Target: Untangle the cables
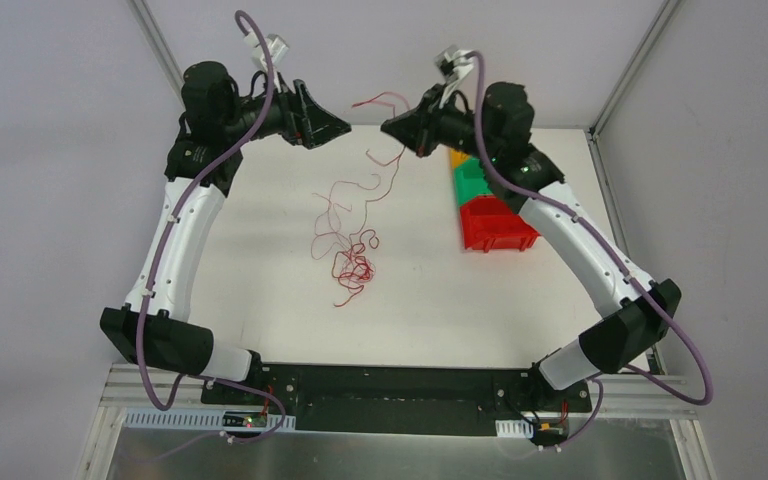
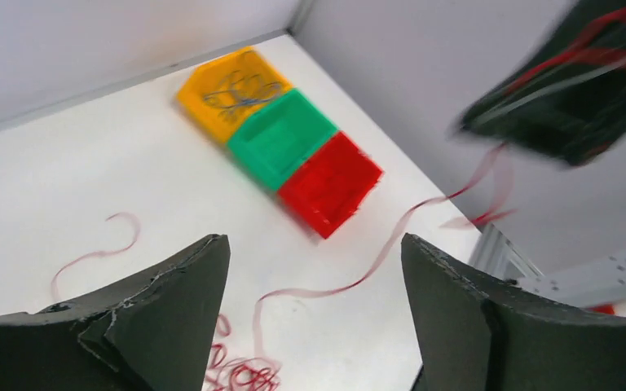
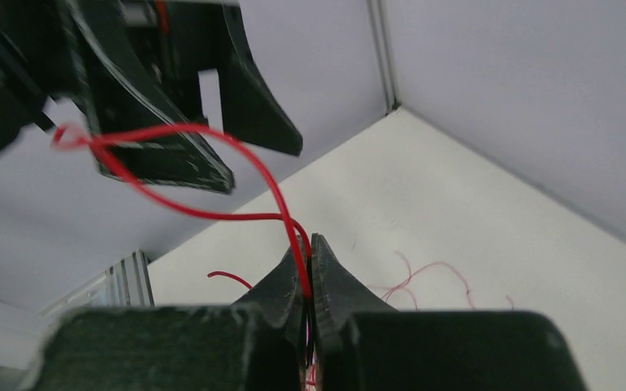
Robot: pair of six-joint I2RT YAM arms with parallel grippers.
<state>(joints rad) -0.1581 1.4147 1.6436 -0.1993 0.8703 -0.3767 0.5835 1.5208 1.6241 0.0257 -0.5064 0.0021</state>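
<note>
White counter (image 1: 260, 300), pale walls round it. Entries run near to far, top view.

1. Near centre: thin curly red cables (image 1: 353, 268) bunched in a knot on the counter. Loose loops trail from it toward 12 o'clock.
2. One red strand (image 3: 212, 216) climbs off the counter toward 1 o'clock to the right fingers (image 3: 310, 262). These are closed, pinching it, and raised over the far centre. Strand's long axis: 7 to 1 o'clock, knot to pinch. Its free end curls on toward 9 o'clock.
3. Left fingers (image 1: 324, 126): spread apart, holding nothing, raised at 9 o'clock of the right ones, with a gap between the two tips. Whether the free end touches them: cannot tell.
4. At 2 o'clock of the knot, well apart: a row of three plastic bins (image 1: 485, 205), yellow, green, red. Some thin wire lies in the yellow one.

Judgement: the right arm has the strand. A pull away from the knot, toward 1 o'clock, should draw it free. The bins sit under that arm; snag risk looks low.
</note>
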